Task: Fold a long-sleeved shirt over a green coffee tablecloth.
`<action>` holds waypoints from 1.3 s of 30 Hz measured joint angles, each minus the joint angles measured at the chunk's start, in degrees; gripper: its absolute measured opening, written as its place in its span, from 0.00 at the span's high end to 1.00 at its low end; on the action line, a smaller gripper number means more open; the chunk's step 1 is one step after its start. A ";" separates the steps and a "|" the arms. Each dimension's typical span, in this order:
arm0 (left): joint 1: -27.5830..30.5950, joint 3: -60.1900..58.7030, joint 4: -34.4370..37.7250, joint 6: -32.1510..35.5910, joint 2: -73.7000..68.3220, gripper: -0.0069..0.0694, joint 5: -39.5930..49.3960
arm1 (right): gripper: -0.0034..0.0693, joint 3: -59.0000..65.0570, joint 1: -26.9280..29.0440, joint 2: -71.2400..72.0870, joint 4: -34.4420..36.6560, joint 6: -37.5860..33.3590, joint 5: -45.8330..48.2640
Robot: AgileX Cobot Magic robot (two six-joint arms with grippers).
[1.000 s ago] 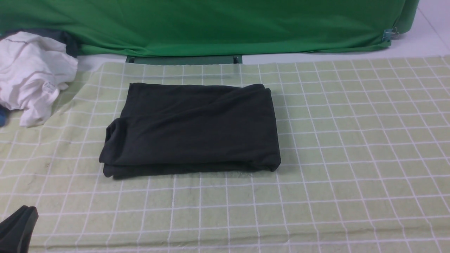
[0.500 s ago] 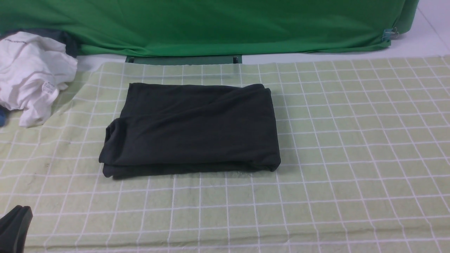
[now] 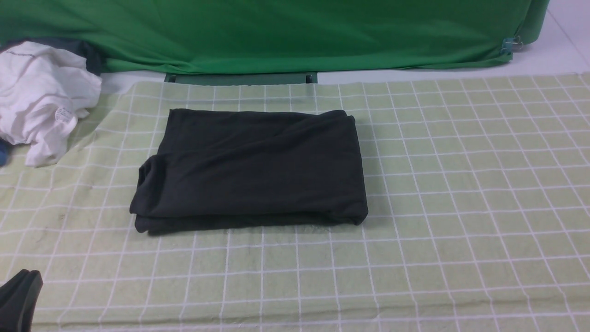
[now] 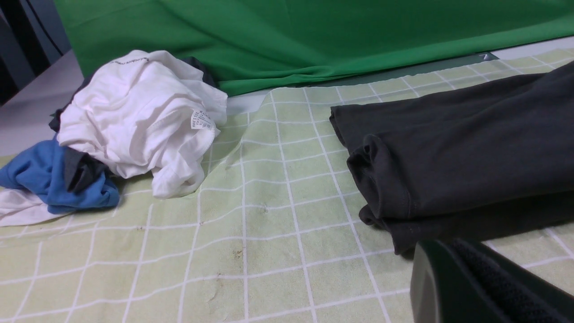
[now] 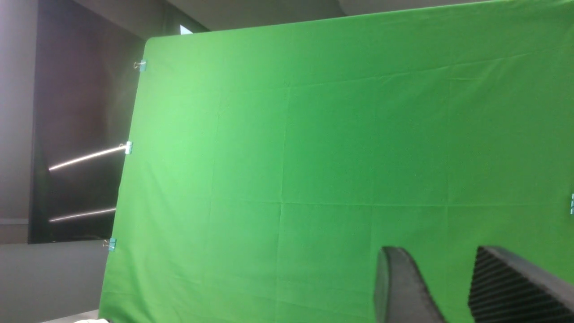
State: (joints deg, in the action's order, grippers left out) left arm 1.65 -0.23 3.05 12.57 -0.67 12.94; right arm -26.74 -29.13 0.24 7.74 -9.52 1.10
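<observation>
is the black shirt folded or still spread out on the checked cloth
Folded: the long-sleeved shirt lies as a compact rectangle on the green coffee tablecloth, stacked layers showing at its edge.

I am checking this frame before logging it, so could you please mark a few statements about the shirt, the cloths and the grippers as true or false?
1. The long-sleeved shirt lies folded into a compact rectangle on the green coffee tablecloth. True.
2. The left gripper is clamped on the shirt. False: it is shut on nothing and sits near the tablecloth's front left edge, apart from the shirt.
3. A crumpled white garment lies to the shirt's left. True.
4. The right gripper is shut. False: a clear gap shows between its fingers, with nothing in it.
5. The plain green backdrop covers the shirt. False: it hangs behind the table.
</observation>
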 joint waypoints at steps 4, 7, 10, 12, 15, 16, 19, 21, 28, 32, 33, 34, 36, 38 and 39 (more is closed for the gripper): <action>0.00 0.00 0.00 0.00 0.00 0.89 0.00 | 0.62 0.00 0.00 0.00 0.00 0.00 0.00; 0.00 0.00 0.00 0.00 0.00 0.89 0.00 | 0.62 0.11 0.06 0.00 0.00 -0.48 1.60; 0.00 0.00 0.00 0.00 0.00 0.89 0.00 | 0.62 1.60 2.05 0.00 0.00 -1.81 3.36; 0.00 0.00 0.00 0.00 0.00 0.89 0.00 | 0.62 3.75 5.43 -0.05 0.00 -2.36 3.90; 0.00 0.00 0.00 0.00 0.00 0.89 0.00 | 0.62 8.22 11.20 -0.11 0.00 -2.89 4.37; 0.00 0.00 0.00 0.00 0.00 0.89 0.00 | 0.62 10.30 13.53 -0.11 0.00 -2.96 4.46; 0.00 0.00 0.00 0.00 0.00 0.89 0.00 | 0.62 17.47 20.19 -0.16 0.00 -3.03 4.70; 0.00 0.00 0.00 0.00 0.00 0.89 0.00 | 0.62 23.49 24.24 -0.24 0.00 -3.03 4.89; 0.00 0.00 0.00 0.00 0.00 0.89 0.00 | 0.62 27.27 28.82 -0.24 -0.65 -3.03 13.19; 0.00 0.00 0.00 0.00 0.00 0.89 0.00 | 0.62 27.32 28.95 -0.24 -0.85 -3.03 13.65; 0.00 0.00 -0.02 0.00 0.00 0.89 0.00 | 0.62 27.32 28.95 -0.24 -0.85 -3.03 13.69; 0.00 0.00 -0.02 0.00 0.00 0.89 0.00 | 0.62 27.32 28.95 -0.24 -0.85 -3.03 13.69; 0.00 0.00 -0.02 0.00 0.00 0.89 0.00 | 0.62 27.32 28.95 -0.24 -0.85 -3.03 13.69; 0.00 0.00 -0.02 0.00 0.00 0.89 0.00 | 0.62 27.32 28.95 -0.24 -0.85 -3.03 13.69; 0.00 0.00 -0.02 0.00 0.00 0.89 0.00 | 0.62 27.32 28.95 -0.24 -0.85 -3.03 13.69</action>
State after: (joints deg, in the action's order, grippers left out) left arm 1.65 -0.23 3.03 12.57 -0.67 12.94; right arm 0.58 -0.19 0.00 6.89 -12.55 14.79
